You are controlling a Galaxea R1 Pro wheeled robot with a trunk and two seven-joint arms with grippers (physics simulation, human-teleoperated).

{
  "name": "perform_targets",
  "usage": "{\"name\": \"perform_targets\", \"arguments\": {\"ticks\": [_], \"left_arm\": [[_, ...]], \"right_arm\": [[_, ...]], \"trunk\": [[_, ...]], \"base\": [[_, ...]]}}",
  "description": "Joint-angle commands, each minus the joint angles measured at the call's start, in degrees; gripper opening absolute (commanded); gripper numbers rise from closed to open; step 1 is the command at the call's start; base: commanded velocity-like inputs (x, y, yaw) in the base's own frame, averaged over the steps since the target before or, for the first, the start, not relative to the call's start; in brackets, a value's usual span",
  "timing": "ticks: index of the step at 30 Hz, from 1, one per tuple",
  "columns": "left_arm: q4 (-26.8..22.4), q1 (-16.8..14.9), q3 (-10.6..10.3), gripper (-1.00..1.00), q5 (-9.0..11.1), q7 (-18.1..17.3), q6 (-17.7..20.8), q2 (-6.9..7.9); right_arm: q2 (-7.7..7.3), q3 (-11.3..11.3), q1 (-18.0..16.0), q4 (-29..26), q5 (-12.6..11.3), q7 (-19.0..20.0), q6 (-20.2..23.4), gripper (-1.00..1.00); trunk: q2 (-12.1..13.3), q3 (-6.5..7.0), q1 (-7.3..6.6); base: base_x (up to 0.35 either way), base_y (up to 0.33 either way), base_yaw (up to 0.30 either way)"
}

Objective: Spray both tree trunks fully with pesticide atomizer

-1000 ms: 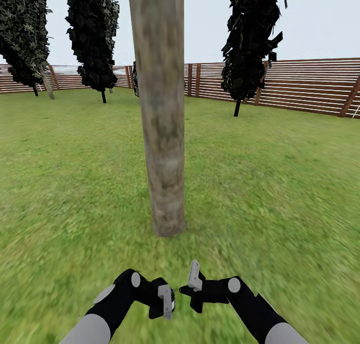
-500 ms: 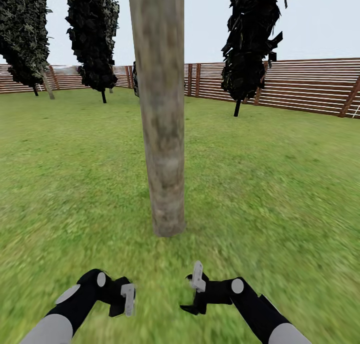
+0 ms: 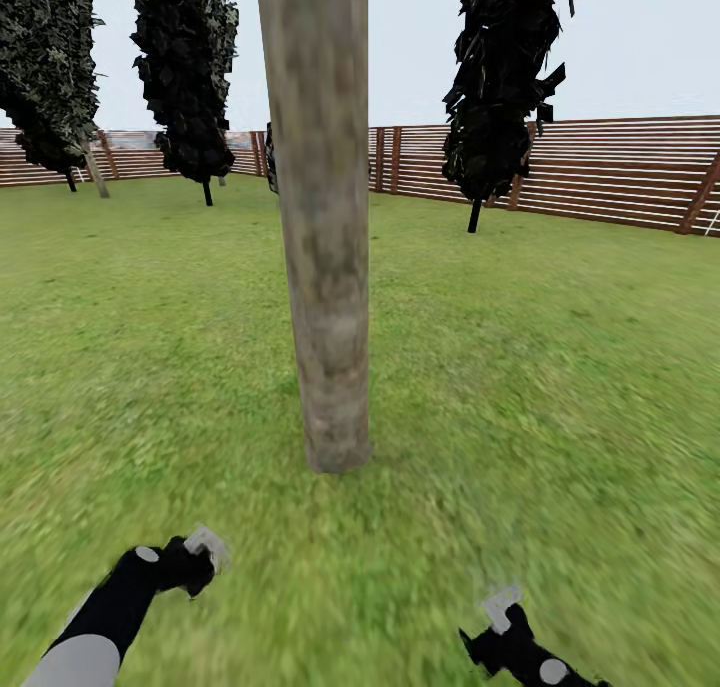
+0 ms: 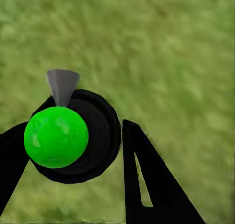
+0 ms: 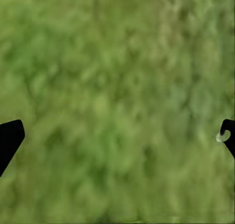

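Left tool [image 3: 205, 545], near-left of the tree trunk [image 3: 325, 267] base, pointed down at the floor [image 3: 560, 387]. The pesticide atomizer [image 4: 56, 136] sat between its jaws, seen end-on, green cap toward the wrist camera, grey nozzle sideways. Jaws flanked it closely, but I couldn't tell if it was gripped. Right tool [image 3: 498, 607], near-right of the trunk, was spread wide over bare grass. Left arm was clearly the nearer.

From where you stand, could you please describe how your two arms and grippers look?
Both arms have pale grey forearm shells leading into black wrists with round grey joint caps. The left gripper and right gripper are black with light grey brackets; in the wrist views the jaws are flat black wedges.
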Motion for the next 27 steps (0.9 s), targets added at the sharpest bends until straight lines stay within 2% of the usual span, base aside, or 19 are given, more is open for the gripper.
{"name": "perform_targets", "arguments": {"ticks": [1,4,5,6,7,8,9,12,13,14,15,17,20,24,27], "left_arm": [[0.0,0.0,0.3,-1.00,2.5,4.2,2.7,-0.59],[0.2,0.0,0.2,-1.00,6.8,9.9,6.9,-2.40],[0.3,0.0,-0.1,-1.00,8.2,11.7,10.3,-4.27],[0.2,-0.2,-0.1,-1.00,8.4,12.0,11.7,-4.99],[0.0,-0.6,-0.2,-1.00,8.7,12.3,14.5,-6.54],[-0.2,-1.1,-0.2,-1.00,8.8,12.4,16.4,-8.10],[-0.2,-1.5,-0.2,-1.00,8.8,12.5,16.9,-8.97],[-0.4,-2.6,-0.2,-1.00,8.8,12.5,17.6,-10.71],[-0.5,-3.0,-0.2,-1.00,9.0,12.6,17.9,-11.78],[-0.5,-3.1,-0.2,-1.00,9.0,12.6,17.9,-12.47],[-0.6,-3.2,-0.3,-1.00,9.1,12.6,17.9,-12.93],[-0.8,-3.6,-0.1,-1.00,9.6,12.6,18.0,-13.09],[-0.9,-4.0,-0.1,-1.00,12.0,12.6,19.1,-13.10],[-1.1,-4.1,-0.2,-1.00,12.6,12.6,20.1,-12.90],[-2.8,-4.0,-0.1,-1.00,12.8,12.6,20.2,-13.05]], "right_arm": [[-0.23,0.1,0.1,0.6,-3.4,-2.5,-1.2,1.00],[-2.05,0.1,0.3,1.5,-8.5,-5.4,-5.5,1.00],[-3.15,0.1,0.6,2.8,-11.9,-6.1,-8.2,1.00],[-3.35,0.1,0.6,3.3,-13.0,-6.2,-8.8,1.00],[-3.52,0.2,0.7,3.9,-14.2,-6.3,-9.5,1.00],[-3.51,0.2,1.0,4.1,-14.8,-6.4,-10.0,1.00],[-3.48,0.2,1.3,4.2,-15.0,-6.4,-10.3,1.00],[-3.41,0.1,1.7,4.2,-15.2,-6.5,-10.7,1.00],[-3.33,0.0,1.7,4.2,-15.3,-6.7,-10.8,1.00],[-3.23,-1.1,1.8,4.2,-15.4,-7.6,-10.8,1.00],[-2.84,-3.3,1.8,4.3,-15.3,-10.1,-10.8,1.00],[-2.29,-4.9,2.0,4.3,-15.3,-12.9,-10.8,1.00],[-2.00,-5.6,2.6,4.4,-15.2,-14.0,-10.8,1.00],[-1.86,-5.7,3.2,4.4,-15.2,-14.1,-10.8,1.00],[-1.85,-5.6,3.3,4.3,-15.2,-14.2,-10.8,1.00]], "trunk": [[0.0,0.00,0.00],[0.0,0.00,0.00],[0.0,0.00,0.00],[0.0,0.00,0.00],[0.0,0.00,0.00],[0.0,0.00,0.00],[0.0,0.00,0.00],[0.0,0.00,0.00],[0.0,0.00,0.00],[0.0,0.00,0.00],[0.0,0.00,0.00],[0.0,0.00,0.00],[0.0,0.00,0.00],[0.0,0.00,0.00],[0.0,0.00,0.00]], "base": [[0.000,0.000,0.000],[0.000,0.000,0.000],[0.000,0.000,0.000],[0.000,0.000,0.000],[0.000,0.000,0.000],[0.000,0.000,0.000],[0.000,0.000,0.000],[0.000,0.000,0.000],[0.000,0.000,0.000],[0.000,0.000,0.000],[0.115,0.000,0.000],[0.245,0.000,0.000],[0.310,-0.013,0.000],[0.294,-0.128,0.000],[-0.001,-0.005,0.000]]}}
